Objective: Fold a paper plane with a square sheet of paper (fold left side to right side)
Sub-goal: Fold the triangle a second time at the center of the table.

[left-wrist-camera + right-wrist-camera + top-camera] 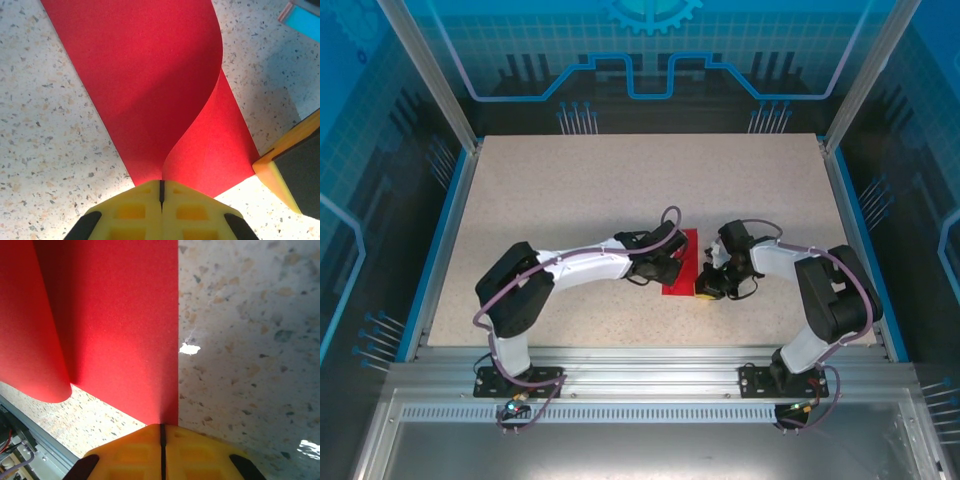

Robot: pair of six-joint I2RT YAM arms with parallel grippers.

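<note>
Left wrist view: the left gripper (161, 184) shows its two yellow fingers pressed together, with the near edge of the square sheet of paper (145, 75) running into the seam between them. Read this as a clamp on the raised left side. Just beyond the tips, the red sheet lifts off the table (40, 125) and bends over in a soft, uncreased curve, which is what carrying the left side toward the right requires. In the right wrist view, the right gripper (161, 426) also has its jaws together, with the tips at the near right corner of the flat layer. You cannot tell whether that corner is pinched or only pressed down. Either way, judge it an anchor that stops the sheet from sliding. Farther out, the top external view places the sheet mid-table, between both grippers.
</note>
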